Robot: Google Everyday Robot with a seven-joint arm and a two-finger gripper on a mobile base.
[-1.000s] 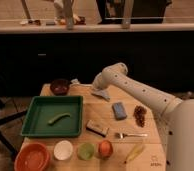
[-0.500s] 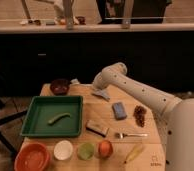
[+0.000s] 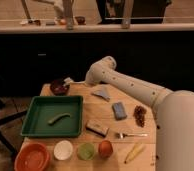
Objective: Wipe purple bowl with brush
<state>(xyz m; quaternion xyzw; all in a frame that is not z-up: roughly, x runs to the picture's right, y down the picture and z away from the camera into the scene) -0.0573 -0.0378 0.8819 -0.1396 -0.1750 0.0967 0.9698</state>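
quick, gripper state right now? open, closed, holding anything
gripper: at the right rim of the purple bowl; closed, seemingly holding the slim white-handled brush

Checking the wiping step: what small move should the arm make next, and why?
Probably a short sweep across the small round dark-purple bowl: the gripper sits just beside the bowl's rim, and the slim white-handled brush seems to reach over that rim.

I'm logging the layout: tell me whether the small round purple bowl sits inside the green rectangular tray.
No, the purple bowl rests on the wooden table beyond the green tray, with the tool close beside it.
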